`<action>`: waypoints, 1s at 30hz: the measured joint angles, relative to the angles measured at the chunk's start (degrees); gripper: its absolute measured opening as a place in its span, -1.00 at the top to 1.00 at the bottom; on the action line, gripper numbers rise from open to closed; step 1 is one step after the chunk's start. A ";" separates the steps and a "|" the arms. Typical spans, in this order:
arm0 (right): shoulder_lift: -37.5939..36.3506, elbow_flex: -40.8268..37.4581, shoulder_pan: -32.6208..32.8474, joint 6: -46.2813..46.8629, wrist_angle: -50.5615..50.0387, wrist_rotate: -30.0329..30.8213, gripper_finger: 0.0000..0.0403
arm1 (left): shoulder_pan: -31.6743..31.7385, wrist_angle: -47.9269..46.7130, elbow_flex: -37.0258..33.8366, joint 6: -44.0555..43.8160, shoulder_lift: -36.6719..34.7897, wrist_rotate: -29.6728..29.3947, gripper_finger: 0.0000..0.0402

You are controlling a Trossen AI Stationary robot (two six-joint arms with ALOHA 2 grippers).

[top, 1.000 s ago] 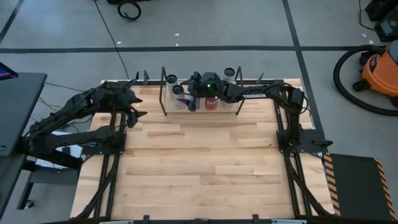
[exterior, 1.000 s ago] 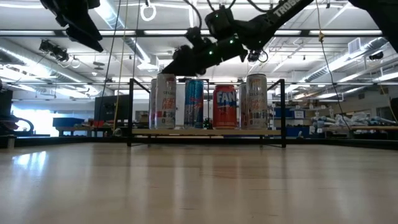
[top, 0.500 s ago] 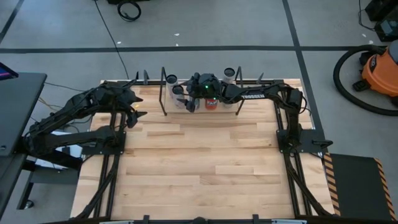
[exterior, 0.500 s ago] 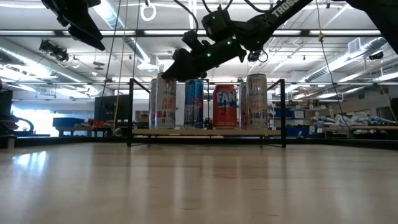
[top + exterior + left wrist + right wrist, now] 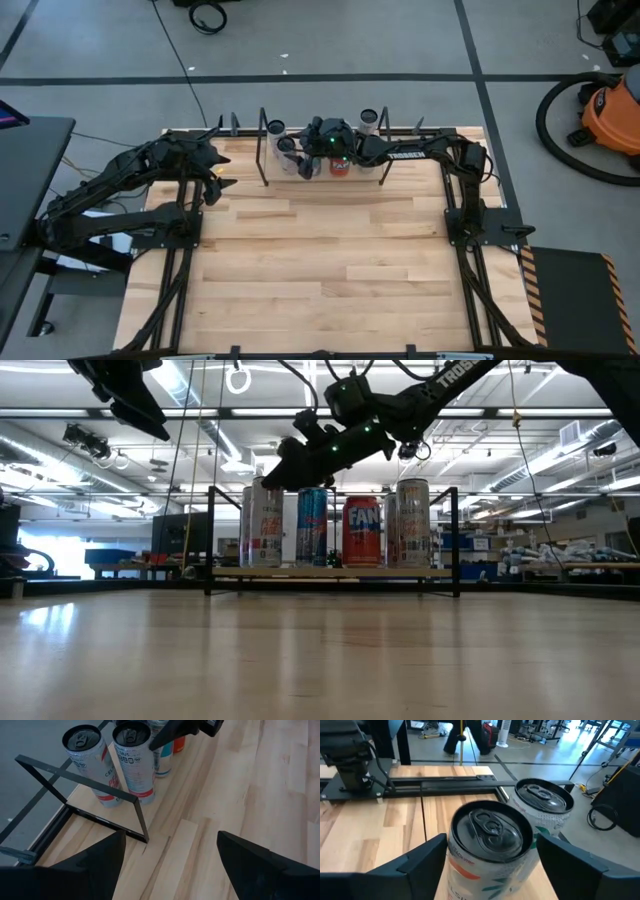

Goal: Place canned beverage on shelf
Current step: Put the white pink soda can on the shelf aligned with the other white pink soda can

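Note:
The shelf [image 5: 368, 174] stands at the table's far edge, a wood board [image 5: 335, 572] between black end frames. Several cans stand upright on it: a white one [image 5: 265, 523], a blue one [image 5: 313, 527], an orange one [image 5: 362, 532] and another white one [image 5: 412, 522]. My right gripper [image 5: 280, 472] hovers open just above the cans at the shelf's left part. In its wrist view the fingers stand on either side over a white can's top [image 5: 492, 827], apart from it. My left gripper [image 5: 222, 170] is open and empty, raised left of the shelf.
The shelf's black left end frame [image 5: 100, 787] stands close to the two leftmost cans [image 5: 137, 760]. The wooden table [image 5: 320, 260] stretches from the shelf to the near edge. An orange vacuum [image 5: 610, 115] stands on the floor beyond the table's right side.
My right gripper has come down a little above the cans on the shelf, its fingers still apart. The cans stand as before.

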 joint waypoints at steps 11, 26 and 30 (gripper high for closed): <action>0.05 0.00 0.36 3.99 1.24 1.83 -0.30 | 0.00 0.00 0.00 0.01 0.04 0.00 -0.57; 0.09 0.00 2.82 8.43 2.15 7.05 -0.27 | 0.01 -0.02 0.00 -0.04 0.03 0.00 -0.57; 0.09 0.02 2.78 8.21 1.51 6.99 -0.26 | 0.00 -0.05 0.02 -0.44 0.03 0.00 -0.57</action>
